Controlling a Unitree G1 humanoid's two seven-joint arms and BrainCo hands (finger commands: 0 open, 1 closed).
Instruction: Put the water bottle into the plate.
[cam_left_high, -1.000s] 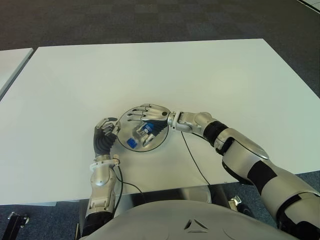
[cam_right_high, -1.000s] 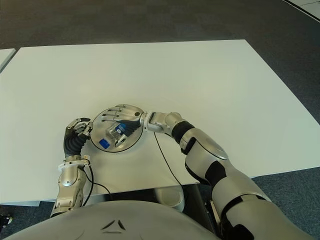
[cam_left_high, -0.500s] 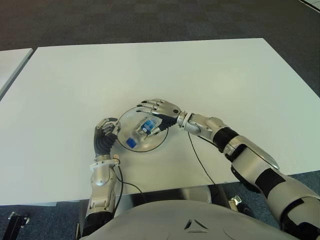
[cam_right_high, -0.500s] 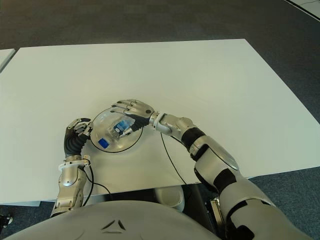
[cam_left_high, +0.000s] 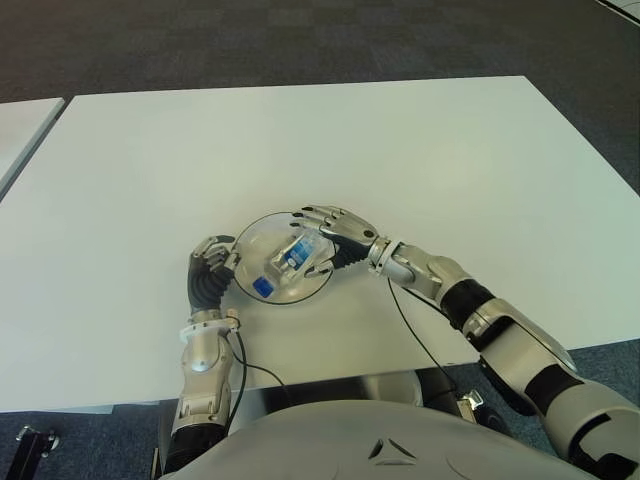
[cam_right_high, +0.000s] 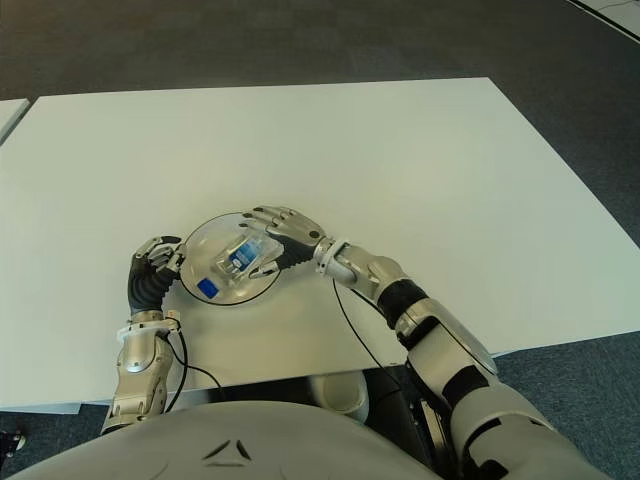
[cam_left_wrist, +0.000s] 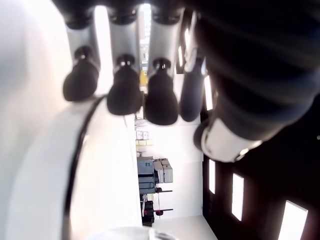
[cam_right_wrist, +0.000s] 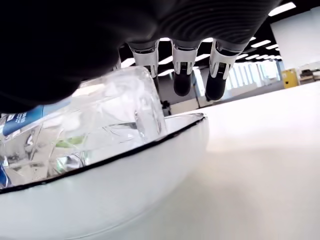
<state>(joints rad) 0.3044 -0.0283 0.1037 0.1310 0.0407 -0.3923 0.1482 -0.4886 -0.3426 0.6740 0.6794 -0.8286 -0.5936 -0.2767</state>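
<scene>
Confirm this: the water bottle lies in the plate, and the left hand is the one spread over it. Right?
Not quite. The water bottle does lie in the plate, but it is the right hand that is spread over it, as the left eye view shows. The left hand sits at the plate's left edge.

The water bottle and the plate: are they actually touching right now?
Touching. In the left eye view the water bottle lies on its side inside the plate; the right wrist view shows it sitting behind the plate's rim, with the right hand open above it.
</scene>
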